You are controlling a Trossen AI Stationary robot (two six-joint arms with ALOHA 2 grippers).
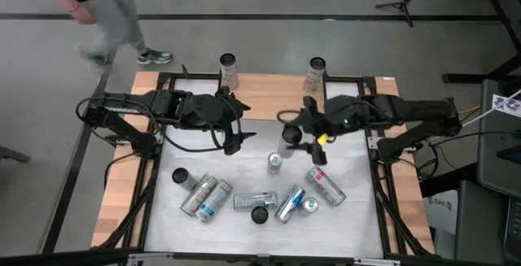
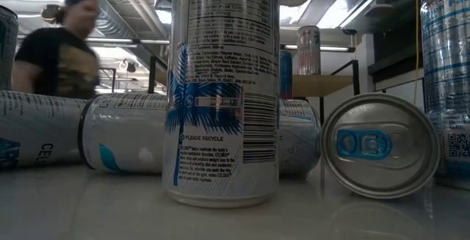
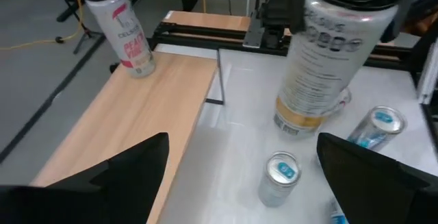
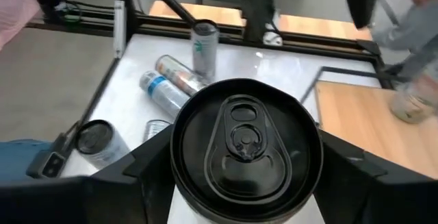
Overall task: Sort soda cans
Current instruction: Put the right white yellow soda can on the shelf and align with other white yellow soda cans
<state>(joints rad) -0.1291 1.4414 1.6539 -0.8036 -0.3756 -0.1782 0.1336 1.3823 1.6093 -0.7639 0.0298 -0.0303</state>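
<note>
Several silver soda cans (image 1: pixel 244 199) lie and stand at the near middle of the white table top. One stands upright (image 1: pixel 275 163) on its base, closer to the arms. Two more stand on the far wooden board: one with red marks (image 3: pixel 124 29) and another (image 1: pixel 315 73). My right gripper (image 1: pixel 297 134) is shut on a dark-topped can (image 4: pixel 245 138) above the table's middle. My left gripper (image 1: pixel 237 136) hangs open to the left of that can, nothing between its fingers (image 3: pixel 137 166). My right gripper pinches the dark-topped can between its two fingers (image 4: pixel 140 169), one on each side of the can's wall just below the top rim (image 4: pixel 179 183). The fingers come from the table's right, slanting down. The can hangs nearly upright, its gold-banded base (image 3: pixel 295 122) clear of the table.
A black frame rail (image 1: pixel 244 77) runs around the white top. Wooden boards flank it on the left (image 1: pixel 118 193) and at the far side. A person (image 1: pixel 106 6) walks past the table's far left corner. Free white surface lies between the arms and the cans.
</note>
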